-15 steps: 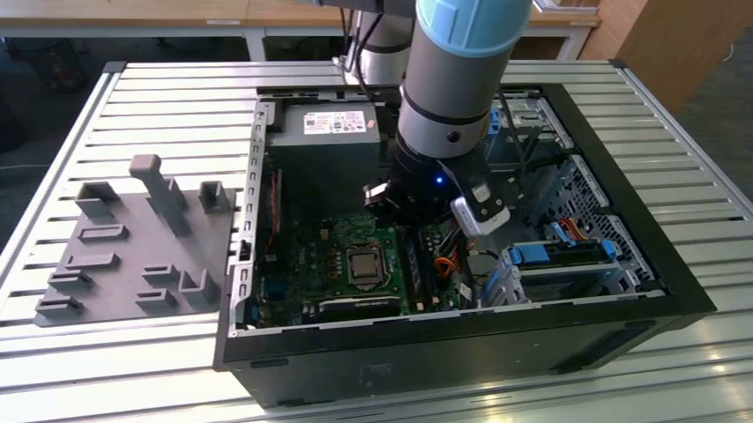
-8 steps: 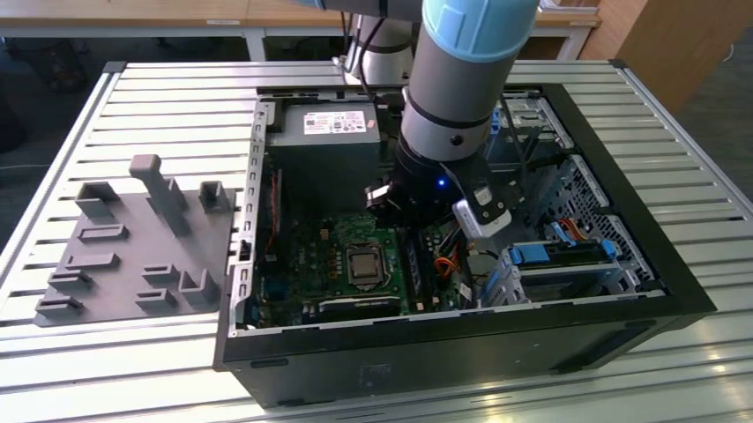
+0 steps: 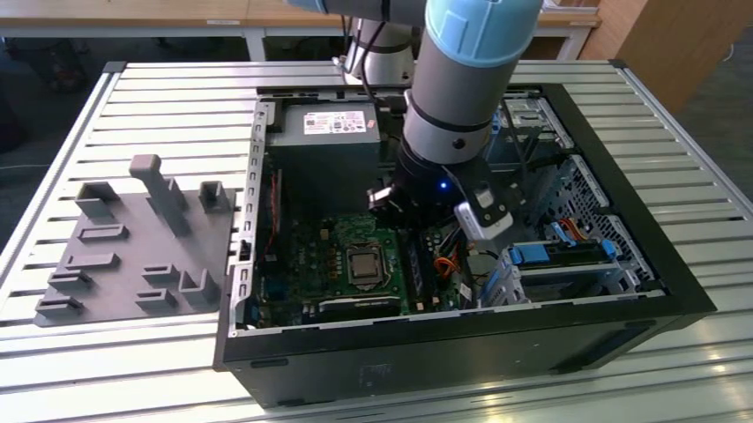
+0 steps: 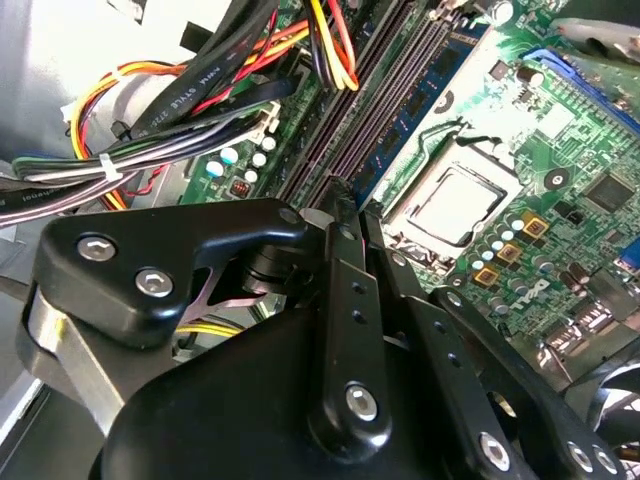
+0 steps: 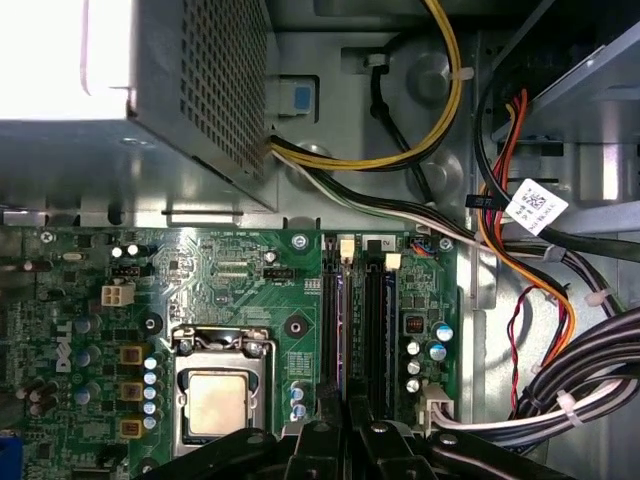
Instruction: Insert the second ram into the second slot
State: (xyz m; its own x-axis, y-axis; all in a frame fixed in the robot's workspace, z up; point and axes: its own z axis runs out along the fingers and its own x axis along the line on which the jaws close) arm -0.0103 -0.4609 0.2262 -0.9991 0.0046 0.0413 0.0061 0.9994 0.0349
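Our gripper [image 4: 348,205] sits low inside the case [image 3: 471,330], over the middle of the memory slots beside the CPU [image 5: 216,402]. Its fingers [image 4: 335,260] are pressed together, and we see nothing clamped between them. The ram [image 5: 341,320] we take for the second one stands on edge in the slot nearer the CPU, though we cannot tell whether it is fully seated. It lies straight ahead of the fingertips, with its long axis along the slot, pointing away from the gripper toward the near side wall of the case. In the second wrist view its blue face [image 4: 415,100] shows just beyond the tips, on the CPU side
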